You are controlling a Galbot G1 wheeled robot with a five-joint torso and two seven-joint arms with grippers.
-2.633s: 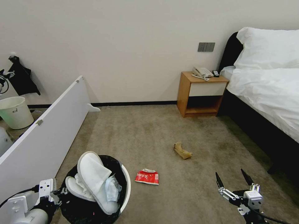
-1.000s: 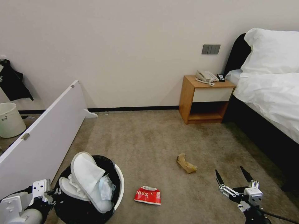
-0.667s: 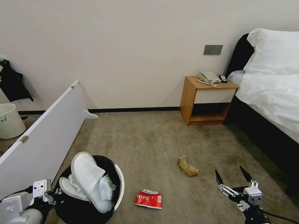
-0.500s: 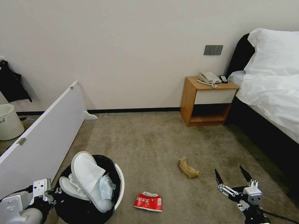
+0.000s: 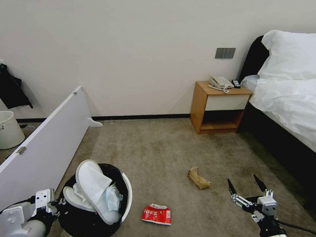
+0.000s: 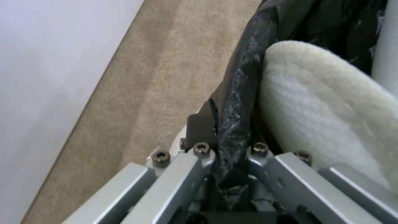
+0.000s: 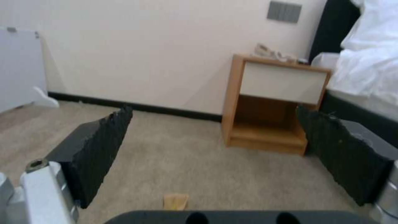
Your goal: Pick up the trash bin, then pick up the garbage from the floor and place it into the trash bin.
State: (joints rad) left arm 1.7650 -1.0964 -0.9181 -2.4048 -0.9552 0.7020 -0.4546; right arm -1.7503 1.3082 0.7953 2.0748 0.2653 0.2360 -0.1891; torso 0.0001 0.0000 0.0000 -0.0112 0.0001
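The trash bin (image 5: 128, 197), white with a black bag over its rim, hangs from my left gripper, low on the left of the picture. Two white slippers (image 5: 93, 182) and crumpled tissue lie inside it. My left gripper (image 5: 56, 204) is shut on the bin's bagged rim (image 6: 232, 146), beside a slipper (image 6: 327, 118). A red snack packet (image 5: 156, 214) lies on the carpet right of the bin. A crumpled brown paper bag (image 5: 198, 178) lies farther right. My right gripper (image 5: 242, 179) hovers open and empty just right of the paper bag (image 7: 176, 201).
A white board (image 5: 42, 148) leans along the left side, with a pale bucket (image 5: 10, 130) behind it. A wooden nightstand (image 5: 220, 105) with a telephone stands at the far wall. The bed (image 5: 289, 98) with its dark base runs down the right.
The whole picture has shifted, so the camera has moved toward the litter; packet and paper bag now sit lower in the picture. Both grippers keep their pose, left still clamped on the bin.
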